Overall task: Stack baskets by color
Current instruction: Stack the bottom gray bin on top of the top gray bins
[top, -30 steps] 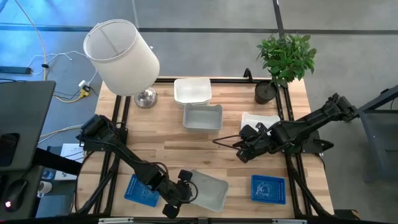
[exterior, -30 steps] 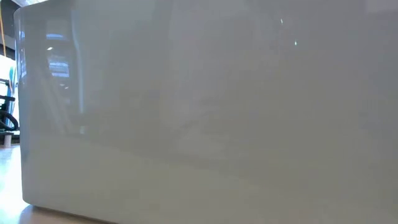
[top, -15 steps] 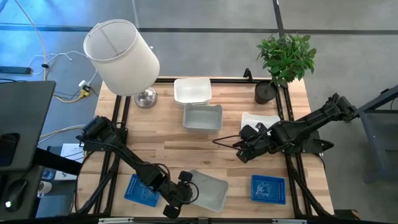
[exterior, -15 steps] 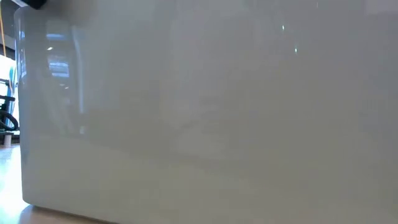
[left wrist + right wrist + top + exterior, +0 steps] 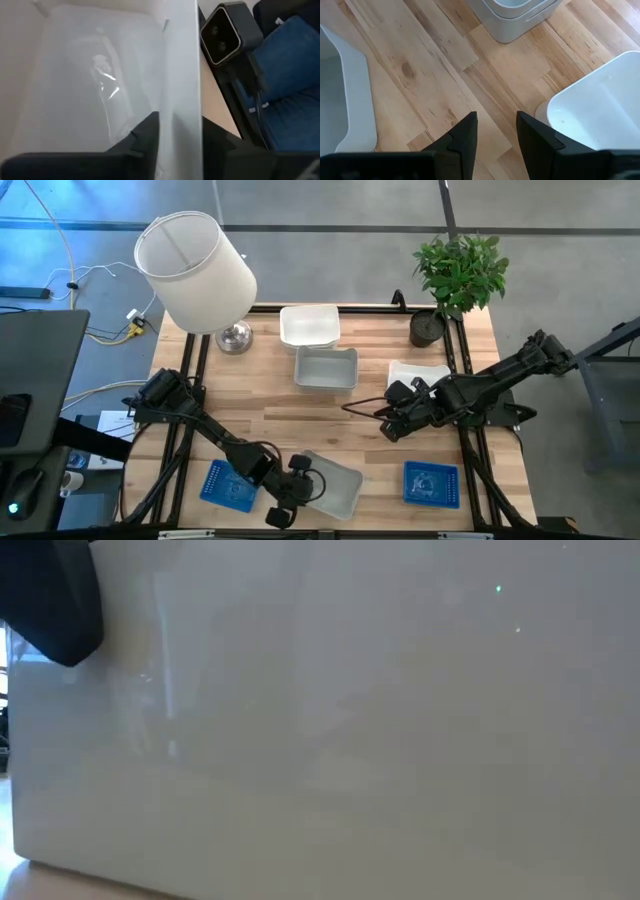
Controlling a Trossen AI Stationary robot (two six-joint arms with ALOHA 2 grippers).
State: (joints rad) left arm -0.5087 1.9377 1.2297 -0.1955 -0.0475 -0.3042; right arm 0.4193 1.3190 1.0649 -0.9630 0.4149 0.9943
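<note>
A translucent grey basket [image 5: 335, 485] sits near the table's front edge and fills the low view [image 5: 350, 740]. My left gripper [image 5: 300, 492] is at its left end, starting to close on its wall [image 5: 181, 125]. A second grey basket [image 5: 327, 367] and a white basket [image 5: 310, 325] stand at the far middle. Another white basket [image 5: 415, 372] lies partly under my right arm. Two blue baskets [image 5: 228, 485] [image 5: 431, 483] lie near the front. My right gripper [image 5: 385, 420] hangs open above bare wood [image 5: 495, 130], right of centre. My left gripper has the grey basket's left end wall [image 5: 182, 90] between its fingers, one finger [image 5: 145, 137] inside the basket and one [image 5: 222, 147] outside. The fingers slant down from the table's left. The basket's base rests on the table.
A big white lampshade [image 5: 195, 270] stands at the far left and a potted plant [image 5: 460, 275] at the far right corner. The table's front edge runs close by the grey basket. Bare wood lies open in the middle [image 5: 300, 415].
My left gripper has sunk onto the grey basket's left end, and one dark finger has come into the low view's upper left corner. The basket has slid slightly sideways on the table. My right arm has kept still.
</note>
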